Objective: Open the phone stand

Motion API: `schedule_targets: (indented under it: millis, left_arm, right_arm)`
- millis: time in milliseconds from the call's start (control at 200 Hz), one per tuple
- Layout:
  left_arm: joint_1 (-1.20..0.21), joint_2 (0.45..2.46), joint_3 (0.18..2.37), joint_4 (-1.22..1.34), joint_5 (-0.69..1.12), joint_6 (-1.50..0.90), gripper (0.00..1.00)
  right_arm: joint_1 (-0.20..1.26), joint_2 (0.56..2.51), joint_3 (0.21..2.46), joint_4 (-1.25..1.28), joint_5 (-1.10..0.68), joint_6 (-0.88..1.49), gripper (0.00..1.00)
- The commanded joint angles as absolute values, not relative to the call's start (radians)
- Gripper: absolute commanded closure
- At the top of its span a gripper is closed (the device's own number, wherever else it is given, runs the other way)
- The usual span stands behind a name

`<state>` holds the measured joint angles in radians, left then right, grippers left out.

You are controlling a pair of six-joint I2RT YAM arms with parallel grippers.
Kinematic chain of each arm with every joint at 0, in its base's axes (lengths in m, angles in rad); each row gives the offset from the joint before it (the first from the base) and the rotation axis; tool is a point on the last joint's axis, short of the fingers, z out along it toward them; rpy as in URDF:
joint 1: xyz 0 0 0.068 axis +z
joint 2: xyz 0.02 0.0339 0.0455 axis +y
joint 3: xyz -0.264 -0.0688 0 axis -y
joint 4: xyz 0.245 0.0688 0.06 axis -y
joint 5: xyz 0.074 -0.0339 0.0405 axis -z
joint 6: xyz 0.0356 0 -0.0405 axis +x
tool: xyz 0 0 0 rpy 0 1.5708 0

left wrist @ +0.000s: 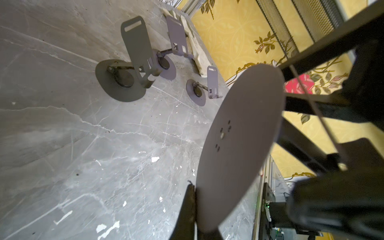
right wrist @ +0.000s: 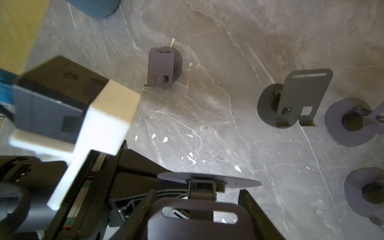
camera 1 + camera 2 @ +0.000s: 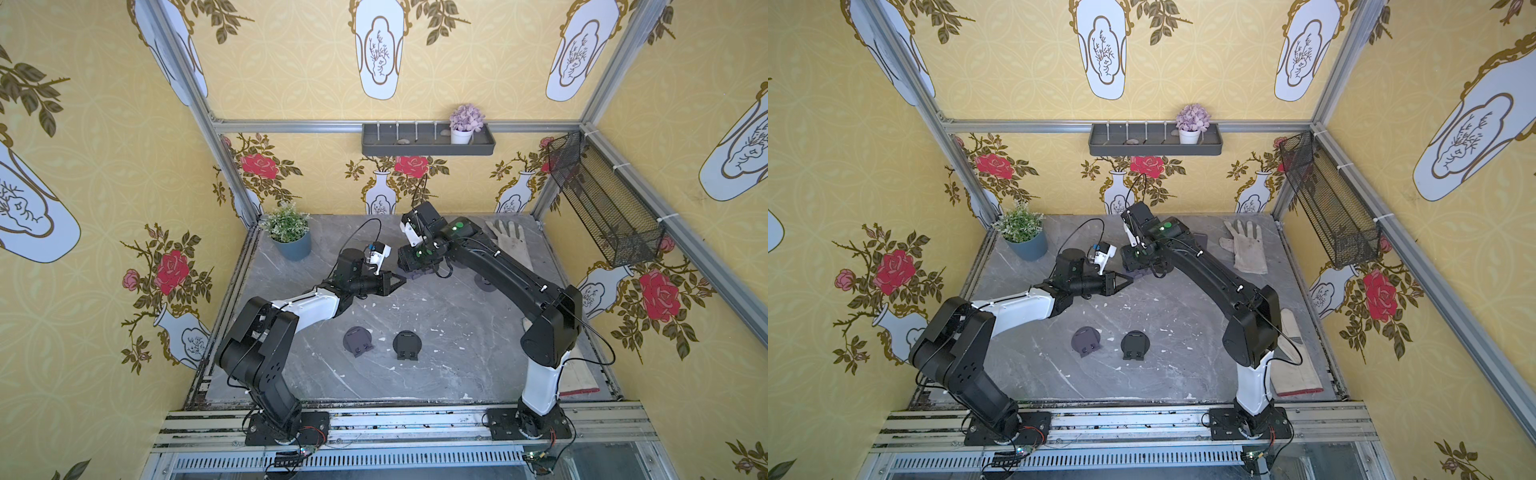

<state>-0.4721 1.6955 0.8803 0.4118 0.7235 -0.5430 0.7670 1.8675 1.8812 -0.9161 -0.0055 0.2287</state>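
Over grey marble tabletop (image 3: 449, 324), near the blue plant pot (image 3: 295, 248), left gripper (image 3: 400, 281) is clenching the grey metal phone stand (image 1: 239, 135) by its round base; right gripper (image 2: 198, 197) is grasping the backplate, ideally swinging it slowly about the hinge.

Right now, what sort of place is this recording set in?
Probably a staged robot test booth: flowered wallpaper hangs on a bare metal frame, a left arm and right arm are bolted to a front rail, and a potted plant dresses the marble-look table.
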Motion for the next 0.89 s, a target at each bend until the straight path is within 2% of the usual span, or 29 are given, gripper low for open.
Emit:
schedule_targets:
  millis: [0, 130, 340, 420, 510, 580, 690, 890]
  left_arm:
    - [-0.444, 1.723, 0.862, 0.261, 0.642, -0.691, 1.00]
    - [-0.430, 1.713, 0.855, 0.329, 0.649, -0.757, 1.00]
    - [-0.431, 1.671, 0.861, 0.396, 0.673, -0.723, 0.99]
    - [-0.431, 1.635, 0.849, 0.435, 0.684, -0.702, 0.83]
    - [-0.431, 1.590, 0.842, 0.445, 0.686, -0.672, 0.48]
    - [-0.431, 1.558, 0.838, 0.430, 0.679, -0.605, 0.37]
    - [-0.431, 1.526, 0.844, 0.383, 0.677, -0.519, 0.36]
    - [-0.430, 1.518, 0.872, 0.321, 0.670, -0.419, 0.42]
  right_arm:
    - [0.769, 1.813, 1.868, -0.811, 0.108, 0.217, 0.48]
    - [0.771, 1.804, 1.842, -0.801, 0.106, 0.214, 0.48]
    - [0.769, 1.812, 1.830, -0.794, 0.026, 0.221, 0.48]
    - [0.762, 1.818, 1.826, -0.791, -0.015, 0.233, 0.48]
    - [0.747, 1.821, 1.824, -0.792, -0.048, 0.247, 0.48]
    - [0.732, 1.825, 1.827, -0.795, -0.075, 0.255, 0.48]
    - [0.707, 1.831, 1.835, -0.801, -0.139, 0.261, 0.48]
    - [0.689, 1.832, 1.854, -0.823, -0.233, 0.258, 0.48]
